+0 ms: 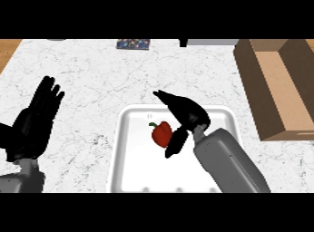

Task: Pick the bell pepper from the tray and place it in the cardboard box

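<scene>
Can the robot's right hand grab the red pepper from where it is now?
Probably yes. The right robot hand is open just beside the bell pepper in the tray, with nothing between them.

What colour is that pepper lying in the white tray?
Red, with a small green stem; the bell pepper shows best in the head view.

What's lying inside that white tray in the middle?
A red bell pepper lies in the tray, near its middle. The right hand and its forearm hang over the tray's right part and cover the floor beneath them, so anything there cannot be seen.
</scene>
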